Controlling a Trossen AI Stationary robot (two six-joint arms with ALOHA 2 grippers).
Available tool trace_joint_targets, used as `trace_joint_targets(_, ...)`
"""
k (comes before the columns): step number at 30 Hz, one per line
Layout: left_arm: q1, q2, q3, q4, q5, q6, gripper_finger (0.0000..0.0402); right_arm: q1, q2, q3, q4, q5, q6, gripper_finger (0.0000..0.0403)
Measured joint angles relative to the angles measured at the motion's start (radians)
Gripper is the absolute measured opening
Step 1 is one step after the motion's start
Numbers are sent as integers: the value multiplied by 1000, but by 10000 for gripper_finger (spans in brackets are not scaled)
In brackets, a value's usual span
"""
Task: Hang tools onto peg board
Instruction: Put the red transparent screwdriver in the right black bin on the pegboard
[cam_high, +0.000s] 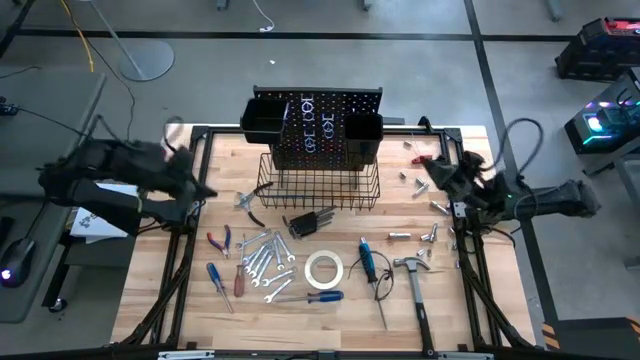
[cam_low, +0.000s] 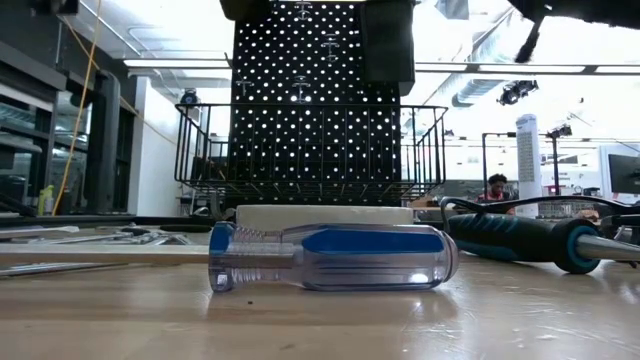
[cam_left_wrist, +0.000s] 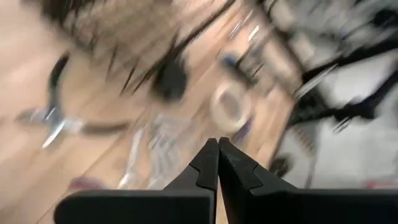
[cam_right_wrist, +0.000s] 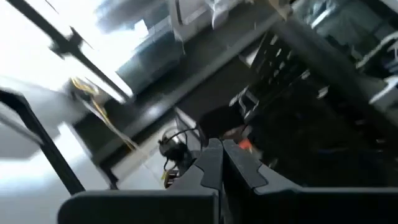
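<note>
- Tools (cam_high: 300, 262) lie spread flat across the middle and front of the wooden table (cam_high: 150, 290), none held by either arm.
- Peg board (cam_high: 325, 125), a black upright panel with holes, stands at the table's back edge, with a black bin (cam_high: 265, 118) at each upper side and a wire basket (cam_high: 320, 185) at its foot.
- Silver wrenches (cam_high: 262, 255) sit in a loose pile toward the front left, with red-handled pliers (cam_high: 219, 241) just beside them.
- White tape roll (cam_high: 324, 270) lies near the table's middle front; a blue-handled screwdriver (cam_low: 330, 257) lies on its side just in front of it, closest to the low camera.
- Claw hammer (cam_high: 415, 275) lies toward the front right, head pointing to the back edge.
- Small silver bits (cam_high: 415, 180) are scattered near the right edge.
- Left gripper (cam_left_wrist: 217, 149) is above the table's left edge, fingers pressed together, holding nothing.
- Right gripper (cam_right_wrist: 222, 149) is above the table's right edge, fingers also pressed together and empty.
</note>
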Motion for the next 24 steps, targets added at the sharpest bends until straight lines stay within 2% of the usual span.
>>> trace_joint_targets(3,-15,-35,-112,-4,55,-1,0,0,126,123,-92,-37,-47,0)
trace_joint_targets(6,-30,-80,-236,16,138,-4,0,0,196,281,-347,-43,-64,0)
trace_joint_targets(9,-42,-135,-356,65,222,-44,0,1,238,495,-863,-52,32,0)
trace_joint_targets(12,-55,-198,-463,208,237,-134,0,9,315,703,-1383,-59,194,0)
trace_joint_targets(15,-66,-242,-558,419,222,-182,0,20,400,819,-1712,-94,402,0)
trace_joint_targets(18,-69,-258,-630,591,168,-196,0,28,467,836,-1882,-186,547,0)
trace_joint_targets(21,-69,-246,-683,662,148,-237,0,44,519,809,-1989,-276,554,0)
trace_joint_targets(24,-69,-229,-712,666,152,-258,0,66,548,743,-1973,-346,495,0)
